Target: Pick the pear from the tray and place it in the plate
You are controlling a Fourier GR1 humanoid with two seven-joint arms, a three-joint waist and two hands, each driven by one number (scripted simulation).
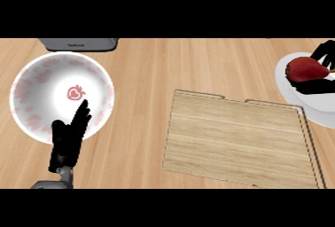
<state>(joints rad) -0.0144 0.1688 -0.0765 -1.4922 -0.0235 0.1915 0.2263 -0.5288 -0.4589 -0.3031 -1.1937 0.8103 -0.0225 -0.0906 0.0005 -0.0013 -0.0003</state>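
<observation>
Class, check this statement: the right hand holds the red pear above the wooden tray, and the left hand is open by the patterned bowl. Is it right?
One detail is wrong. The head view shows the right hand curled round the red pear above the white plate at the right edge, not the wooden tray. The left hand is indeed open by the patterned bowl.

One view only: the head camera looks steeply down on the counter (196, 62) at close range; the tray (239, 142) fills the frame's lower right.
</observation>
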